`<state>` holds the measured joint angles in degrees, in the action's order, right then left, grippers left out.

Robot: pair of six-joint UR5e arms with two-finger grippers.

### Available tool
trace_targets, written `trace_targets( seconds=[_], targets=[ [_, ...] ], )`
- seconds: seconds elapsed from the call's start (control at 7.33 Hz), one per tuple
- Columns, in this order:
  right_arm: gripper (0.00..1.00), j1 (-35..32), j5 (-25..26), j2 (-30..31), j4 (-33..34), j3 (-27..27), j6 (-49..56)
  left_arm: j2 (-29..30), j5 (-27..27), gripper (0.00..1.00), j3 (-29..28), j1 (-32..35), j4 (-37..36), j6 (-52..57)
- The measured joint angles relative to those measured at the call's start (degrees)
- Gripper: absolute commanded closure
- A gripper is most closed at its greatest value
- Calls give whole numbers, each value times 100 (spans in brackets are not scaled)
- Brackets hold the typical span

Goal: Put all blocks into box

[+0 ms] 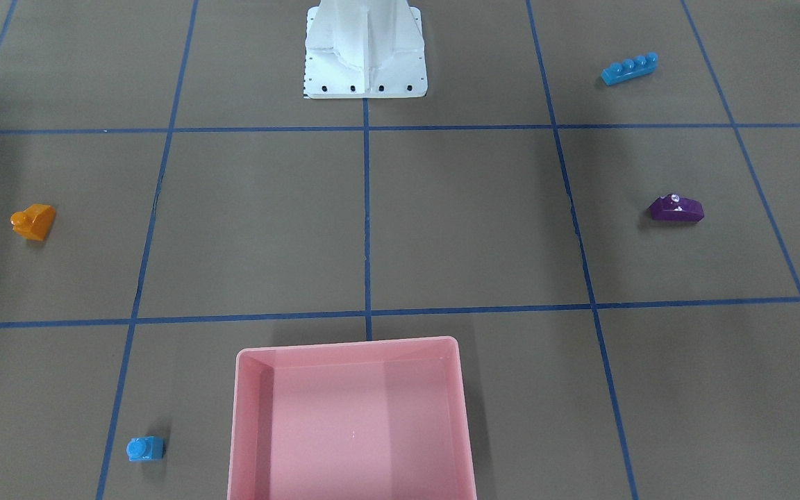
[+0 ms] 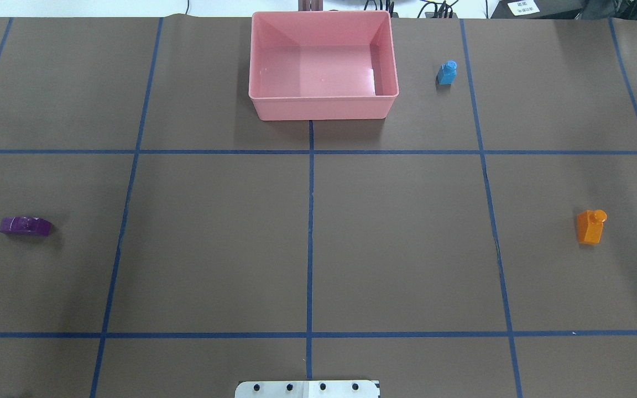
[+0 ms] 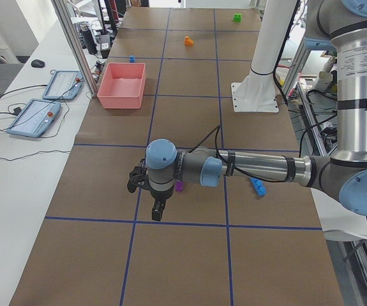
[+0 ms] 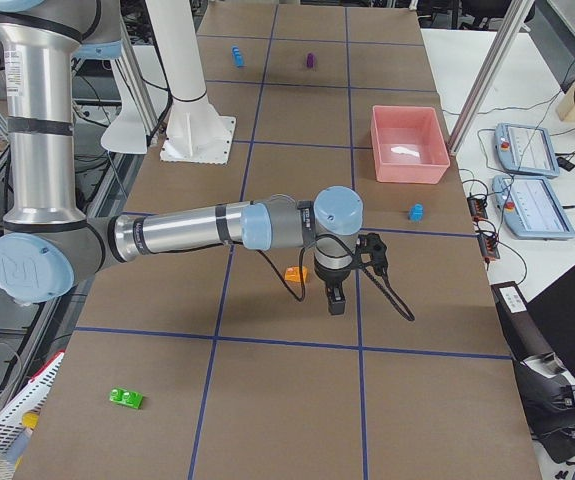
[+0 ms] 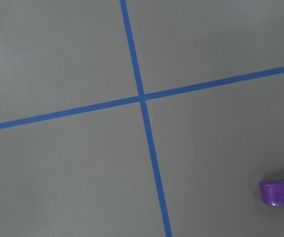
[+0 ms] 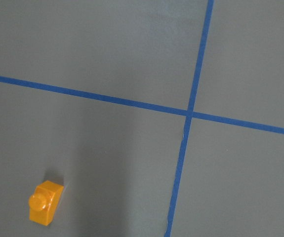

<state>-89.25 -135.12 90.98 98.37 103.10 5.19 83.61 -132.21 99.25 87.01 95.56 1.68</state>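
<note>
Pink box (image 1: 348,344): far from either end effector. Orange block (image 4: 296,273) near right end effector (image 4: 335,303), purple block (image 3: 179,186) near left end effector (image 3: 157,212); finger spread: cannot tell. Risk: sloped faces slipping.

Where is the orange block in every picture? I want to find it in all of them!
Front-facing: the orange block is at the left edge, halfway up.
Overhead: far right, halfway up.
Exterior left: tiny, near the top, far up the table.
Exterior right: about the middle.
Left wrist: not in it.
Right wrist: bottom left.
Landmark: the pink box shows in all four exterior views.
</note>
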Motion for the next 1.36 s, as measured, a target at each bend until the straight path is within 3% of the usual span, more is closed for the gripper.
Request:
trace_targets(
  seconds=[0.55, 1.36],
  targets=[
    [0, 4, 78, 16, 171, 88, -44, -144, -159, 0, -70, 12, 124, 234],
    [0, 406, 52, 415, -536, -11, -39, -161, -177, 0, -68, -4, 141, 244]
  ],
)
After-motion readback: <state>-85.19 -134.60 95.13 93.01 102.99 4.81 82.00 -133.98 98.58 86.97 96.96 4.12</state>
